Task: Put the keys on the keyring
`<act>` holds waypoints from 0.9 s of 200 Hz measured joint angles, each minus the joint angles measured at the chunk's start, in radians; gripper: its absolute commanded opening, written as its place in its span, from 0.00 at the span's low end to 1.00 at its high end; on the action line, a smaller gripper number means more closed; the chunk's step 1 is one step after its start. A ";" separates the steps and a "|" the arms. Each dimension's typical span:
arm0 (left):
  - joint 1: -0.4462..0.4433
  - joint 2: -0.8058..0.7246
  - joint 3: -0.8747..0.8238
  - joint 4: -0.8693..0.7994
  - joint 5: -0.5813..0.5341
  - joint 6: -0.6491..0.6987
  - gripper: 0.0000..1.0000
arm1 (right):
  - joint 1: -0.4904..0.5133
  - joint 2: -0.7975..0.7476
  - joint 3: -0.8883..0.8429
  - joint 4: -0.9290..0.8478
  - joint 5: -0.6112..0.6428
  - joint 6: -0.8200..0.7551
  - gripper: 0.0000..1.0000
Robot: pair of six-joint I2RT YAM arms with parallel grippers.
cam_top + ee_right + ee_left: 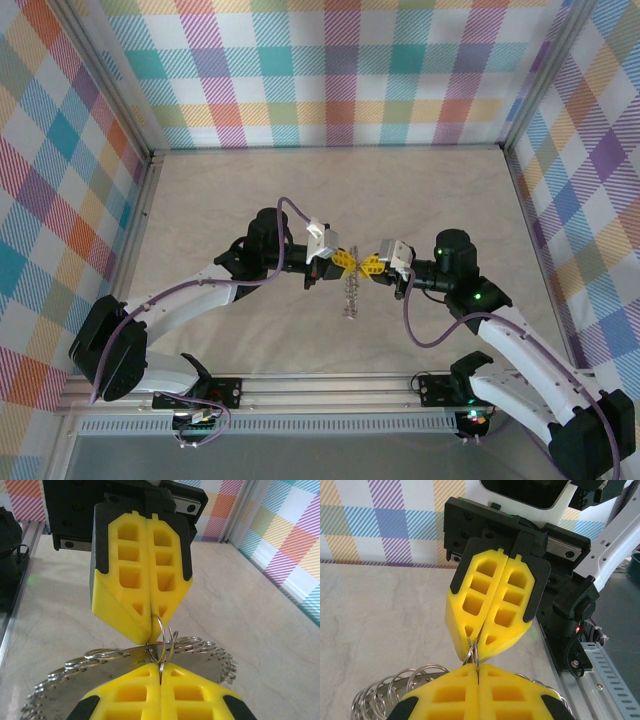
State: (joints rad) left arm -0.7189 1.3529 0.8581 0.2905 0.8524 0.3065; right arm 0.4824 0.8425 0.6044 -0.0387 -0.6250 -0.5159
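Note:
Over the middle of the table my left gripper (pixel 345 262) and right gripper (pixel 372 267) meet tip to tip. Both are shut on the keyring (pixel 350 295), a silvery round metal disc with rings around its edge that hangs down between them. In the left wrist view my left gripper (pixel 478 667) pinches a small ring (pixel 473 656), and the right gripper (pixel 474 646) grips it from above. In the right wrist view my right gripper (pixel 161 666) and the left gripper (pixel 154 626) each clamp linked rings (pixel 164 636) above a flat metal disc (pixel 100 667) fringed with more rings. The keys with coloured heads are out of view.
The beige tabletop (pixel 250 200) is enclosed by plaid walls (pixel 330 70) and aluminium posts (pixel 140 160). An aluminium rail (pixel 330 385) runs along the near edge by the arm bases. Purple cables (pixel 290 215) loop off both arms.

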 measured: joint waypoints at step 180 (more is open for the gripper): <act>-0.019 0.012 0.000 0.008 -0.005 -0.020 0.00 | -0.013 -0.031 0.017 -0.031 -0.068 -0.062 0.29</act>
State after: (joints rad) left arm -0.7376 1.3651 0.8581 0.2981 0.8474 0.2863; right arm 0.4690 0.8112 0.6216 -0.0700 -0.6933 -0.5777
